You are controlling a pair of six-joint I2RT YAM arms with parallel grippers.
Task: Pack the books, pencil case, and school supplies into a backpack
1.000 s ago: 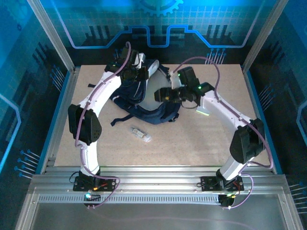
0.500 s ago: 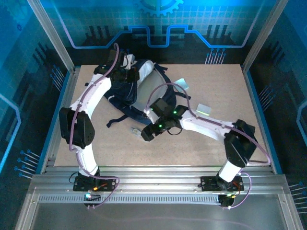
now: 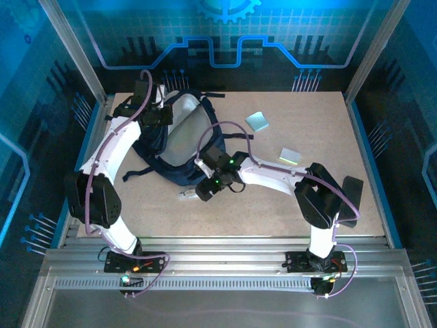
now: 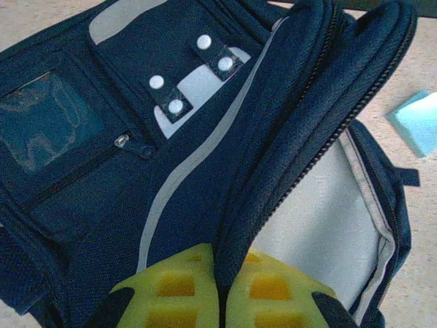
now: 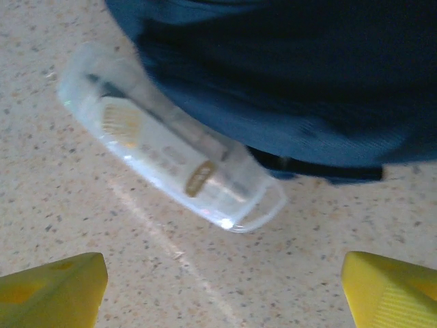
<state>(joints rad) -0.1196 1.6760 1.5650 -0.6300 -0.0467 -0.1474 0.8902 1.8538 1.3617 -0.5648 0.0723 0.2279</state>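
1. The large dark navy fabric backpack (image 3: 171, 140) lies on the speckled beige tabletop (image 3: 287, 212). Its main compartment gapes, so the pale grey lining shows.
2. The left gripper (image 4: 222, 295) is pinched tight on the backpack's zippered rim and props the mouth open (a holding job, by the look of it).
3. The right gripper (image 5: 222, 287) hovers low at the backpack's near edge, its jaws spread wide with nothing between them.
4. The small pale-blue square pad (image 3: 257, 121) lies well to the backpack's right.
5. The small yellow-green pad (image 3: 289, 155) lies further right of the backpack and closer to the arm bases.
6. The short clear plastic tube with a whitish end (image 5: 171, 164) lies flat against the backpack's near edge, one side touching or slightly under the fabric, just ahead of the open jaws.
7. The step in hand appears to be picking up the tube. The next move likely calls for lowering the jaws astride its narrow width, perhaps with a wrist turn since it lies diagonally. The jaws would then close, lift it clear of the fabric and carry it to the held-open mouth.
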